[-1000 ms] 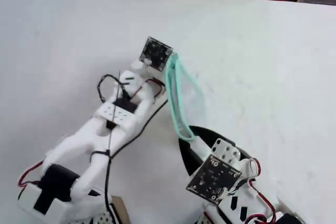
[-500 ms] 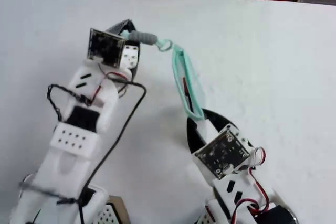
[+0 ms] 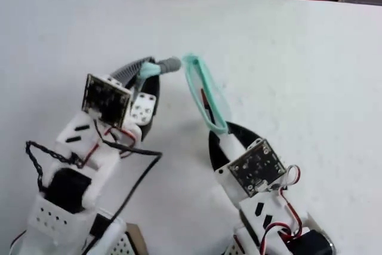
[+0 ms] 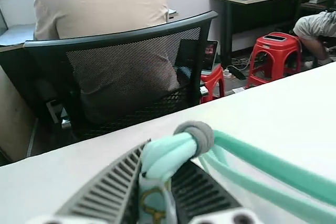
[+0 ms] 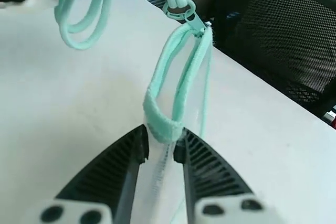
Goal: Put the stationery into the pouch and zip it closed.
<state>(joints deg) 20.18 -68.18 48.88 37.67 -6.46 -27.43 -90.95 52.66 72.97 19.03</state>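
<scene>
A mint-green mesh pouch (image 3: 204, 92) stands on edge in the middle of the white table, with a dark and red item (image 3: 206, 101) showing inside. My right gripper (image 3: 218, 132) is shut on the pouch's near end tab (image 5: 164, 125). At the pouch's far end, a ring (image 5: 179, 10) joins the zip pull to a grey knot (image 3: 171, 64) and a mint strap (image 4: 262, 163). My left gripper (image 3: 145, 74) is shut on that strap just behind the grey knot (image 4: 195, 134), to the left of the pouch. The strap's loop (image 5: 83, 20) hangs below it.
The white table (image 3: 310, 64) stretches wide to the right and far side of the pouch. A brown block (image 3: 135, 240) sits by the left arm's base. Beyond the table's far edge stand a black mesh chair (image 4: 121, 72) with a person in it and red stools (image 4: 275, 51).
My left gripper went from the pouch's far end out to the left with the strap, then drew back nearer. The pouch's far end swung left and its mouth looks wider. The right gripper held on.
</scene>
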